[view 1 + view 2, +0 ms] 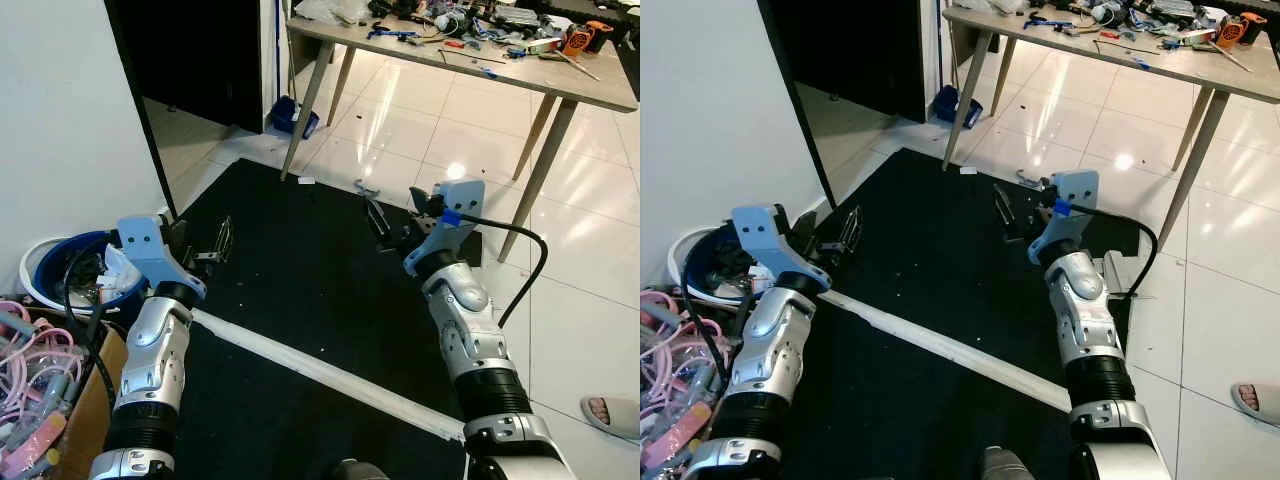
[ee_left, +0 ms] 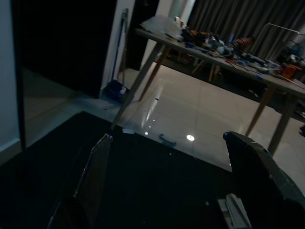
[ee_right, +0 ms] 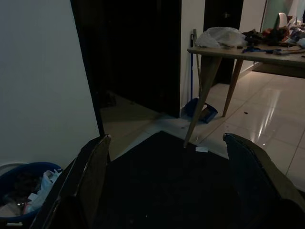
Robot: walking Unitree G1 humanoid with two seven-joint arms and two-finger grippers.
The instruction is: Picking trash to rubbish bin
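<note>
Bin: blue rubbish bin (image 1: 60, 262), holding trash, beside black mat (image 1: 300, 260).
Left gripper (image 1: 222, 240): fingers spread, empty, over mat, near bin.
Right gripper (image 1: 377, 214): spread, empty, over mat.
Table (image 1: 590, 88): cluttered, beyond mat.
Paper scrap (image 1: 306, 181): at mat's far edge.

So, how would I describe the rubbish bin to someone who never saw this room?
Start at the white wall on the robot's left. At its foot, beside the black mat, stands a round blue bin with a white rim, holding trash. Next to it, a cardboard box holds pink cables.

Cluttered wooden table (image 1: 560, 85), black mat (image 1: 300, 290), blue dustpan (image 1: 290, 115).
</note>
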